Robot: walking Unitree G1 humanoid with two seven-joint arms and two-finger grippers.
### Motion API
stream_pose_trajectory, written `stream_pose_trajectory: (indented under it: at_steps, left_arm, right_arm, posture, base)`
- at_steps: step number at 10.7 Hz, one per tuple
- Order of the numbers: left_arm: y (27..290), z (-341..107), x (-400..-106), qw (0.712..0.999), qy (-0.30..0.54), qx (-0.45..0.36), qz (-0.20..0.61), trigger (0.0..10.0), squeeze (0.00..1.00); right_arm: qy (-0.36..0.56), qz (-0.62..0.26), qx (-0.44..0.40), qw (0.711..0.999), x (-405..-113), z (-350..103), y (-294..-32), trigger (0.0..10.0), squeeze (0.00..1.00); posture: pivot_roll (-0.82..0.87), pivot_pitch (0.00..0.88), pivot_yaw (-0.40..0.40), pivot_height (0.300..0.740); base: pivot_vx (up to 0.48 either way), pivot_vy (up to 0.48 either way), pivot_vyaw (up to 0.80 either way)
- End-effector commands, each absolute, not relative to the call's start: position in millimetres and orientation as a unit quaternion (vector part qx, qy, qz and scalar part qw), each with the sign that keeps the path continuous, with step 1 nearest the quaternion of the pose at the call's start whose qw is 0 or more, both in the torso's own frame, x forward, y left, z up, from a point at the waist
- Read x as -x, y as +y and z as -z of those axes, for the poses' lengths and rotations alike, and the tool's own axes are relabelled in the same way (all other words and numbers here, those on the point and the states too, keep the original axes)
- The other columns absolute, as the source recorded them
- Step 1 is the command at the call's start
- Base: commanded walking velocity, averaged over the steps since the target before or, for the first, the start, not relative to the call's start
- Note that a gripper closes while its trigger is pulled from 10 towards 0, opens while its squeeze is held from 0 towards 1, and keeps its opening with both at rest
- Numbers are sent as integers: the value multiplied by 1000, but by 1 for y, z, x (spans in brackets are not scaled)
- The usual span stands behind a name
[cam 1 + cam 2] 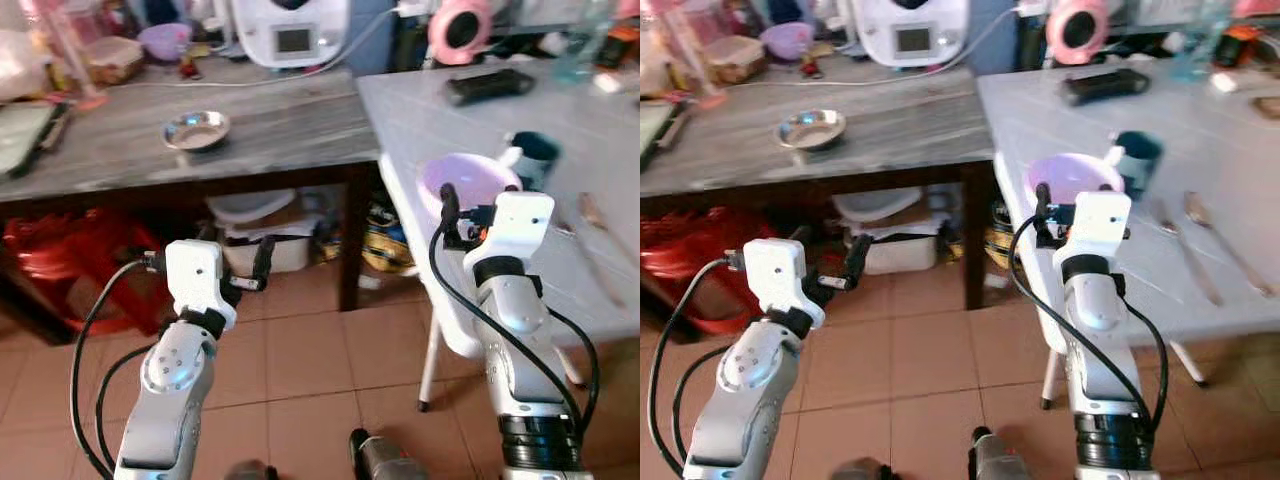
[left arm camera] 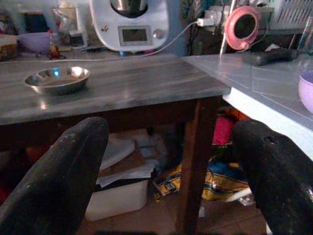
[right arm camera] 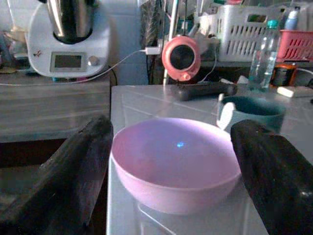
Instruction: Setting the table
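So the table is getting set, but it's only partway there.
Right gripper (image 3: 171, 161) is hovering wide open, empty, by the pink bowl (image 3: 176, 161) near the white table (image 1: 600, 150) edge; mug (image 1: 535, 155) and cutlery (image 1: 1200, 245) sitting beside, left gripper (image 2: 171, 166) idling open.

Counted on the two tables

One pink bowl (image 3: 175, 164) just beyond the right gripper's fingers, one teal mug (image 3: 254, 112) beyond it, one steel dish (image 1: 197, 130), two utensils (image 1: 1205, 245).

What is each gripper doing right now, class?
Left gripper: open, holding nothing, beside the wooden table.
Right gripper: open, fingers just short of the pink bowl.
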State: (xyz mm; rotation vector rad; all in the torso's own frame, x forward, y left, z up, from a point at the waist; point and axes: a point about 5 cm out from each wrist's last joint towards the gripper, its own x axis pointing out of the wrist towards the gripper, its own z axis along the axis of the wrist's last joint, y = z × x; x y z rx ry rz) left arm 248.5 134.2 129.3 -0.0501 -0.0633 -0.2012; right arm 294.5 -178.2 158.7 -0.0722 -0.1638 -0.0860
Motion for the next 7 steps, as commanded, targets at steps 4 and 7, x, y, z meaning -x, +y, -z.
stream_pose_trajectory:
  at_steps: [4,7]
  left_arm:
    - [134,-135,-251,993,-42,21,105,10000,0]
    - [135,-135,-252,994,-42,21,99,10000,0]
  right_arm:
    - [-113,24,44,992,-307,-177,-174,10000,0]
    - [-116,19,45,992,-308,-177,-172,10000,0]
  posture:
    - [16,56,77,740]
    - [17,56,80,740]
  base:
    - [0,-384,0]
    - [0,-149,0]
